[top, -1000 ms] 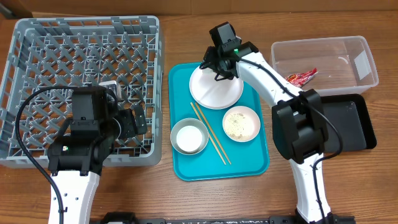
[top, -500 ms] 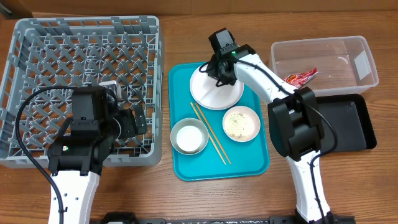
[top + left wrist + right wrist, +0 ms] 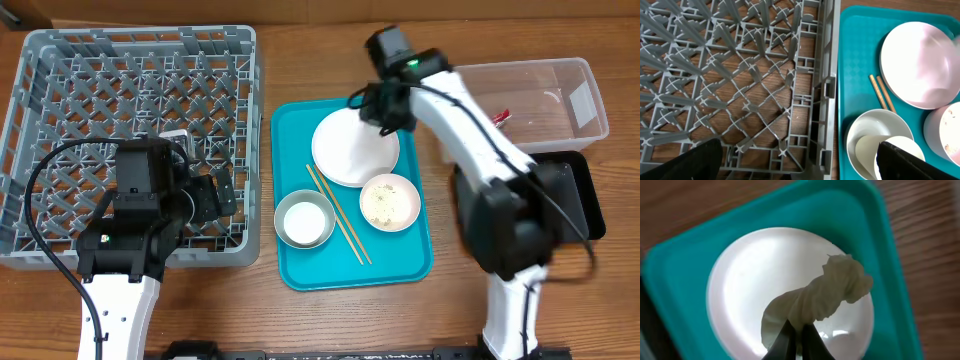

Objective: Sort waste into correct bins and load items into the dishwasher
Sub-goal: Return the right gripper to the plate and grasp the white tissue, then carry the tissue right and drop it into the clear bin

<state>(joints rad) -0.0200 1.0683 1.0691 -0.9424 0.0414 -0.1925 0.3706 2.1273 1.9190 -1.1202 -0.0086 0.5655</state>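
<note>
Right claw (image 3: 796, 339), pinched onto crumpled white wad (image 3: 822, 292).
Wad hung over white plate (image 3: 742, 275); plate directly beneath claw.

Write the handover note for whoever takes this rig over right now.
Left gripper: open, empty, over the dish rack's edge by the teal tray.
Right gripper: shut on a crumpled white tissue, held above the white plate.
On the teal tray: plate, grey bowl with the cup inside, pinkish bowl with rice, chopsticks.
Done: red wrapper in the clear tub.
Left: bin the tissue and rice; load every dish into the rack.
</note>
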